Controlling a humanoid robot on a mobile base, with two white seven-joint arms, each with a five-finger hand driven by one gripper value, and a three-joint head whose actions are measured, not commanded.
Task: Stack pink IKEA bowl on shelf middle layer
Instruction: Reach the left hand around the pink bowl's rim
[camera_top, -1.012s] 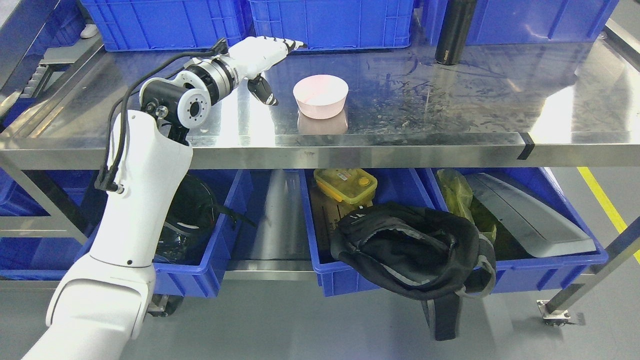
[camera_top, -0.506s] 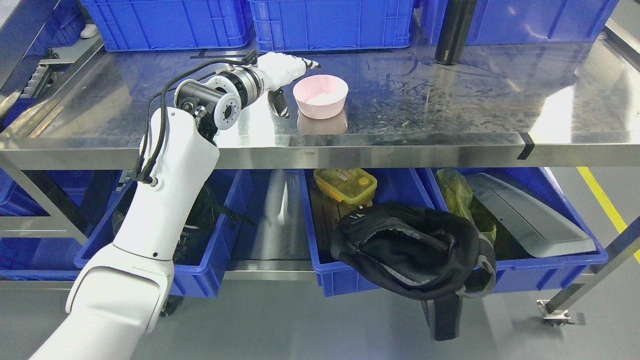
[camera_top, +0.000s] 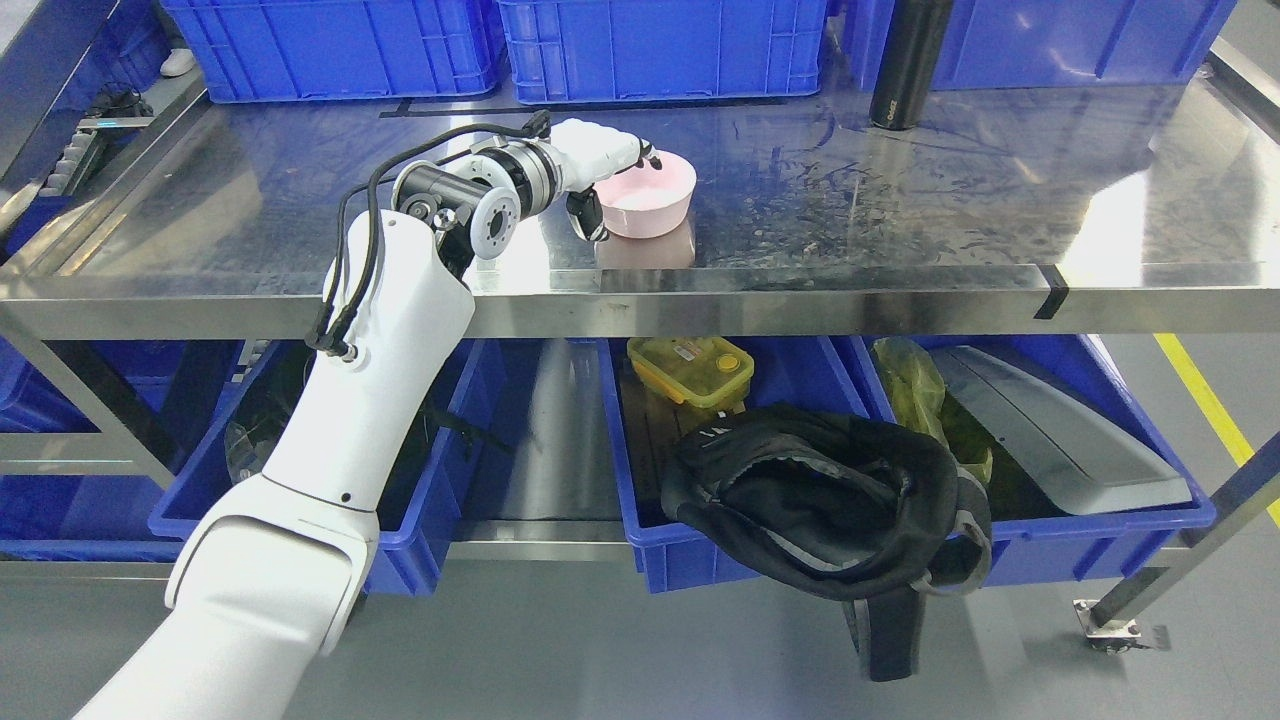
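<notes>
The pink bowl (camera_top: 655, 200) stands upright on the steel shelf surface (camera_top: 880, 210), a little left of the middle. My left hand (camera_top: 622, 195) reaches in from the left at the bowl's left side. Its fingers (camera_top: 640, 155) stretch over the left rim and the thumb (camera_top: 590, 215) hangs beside the outer wall. The rim lies between thumb and fingers, which are not closed on it. The hand hides the bowl's left edge. My right arm is out of view.
Blue crates (camera_top: 650, 45) line the back of the shelf, with a black bottle (camera_top: 905, 65) at the back right. Below, blue bins hold a yellow box (camera_top: 690, 368), a black bag (camera_top: 820, 500) and a grey panel (camera_top: 1050, 430).
My left hand has moved right and down across the shelf, from well left of the bowl to over its left rim. The bowl has not moved.
</notes>
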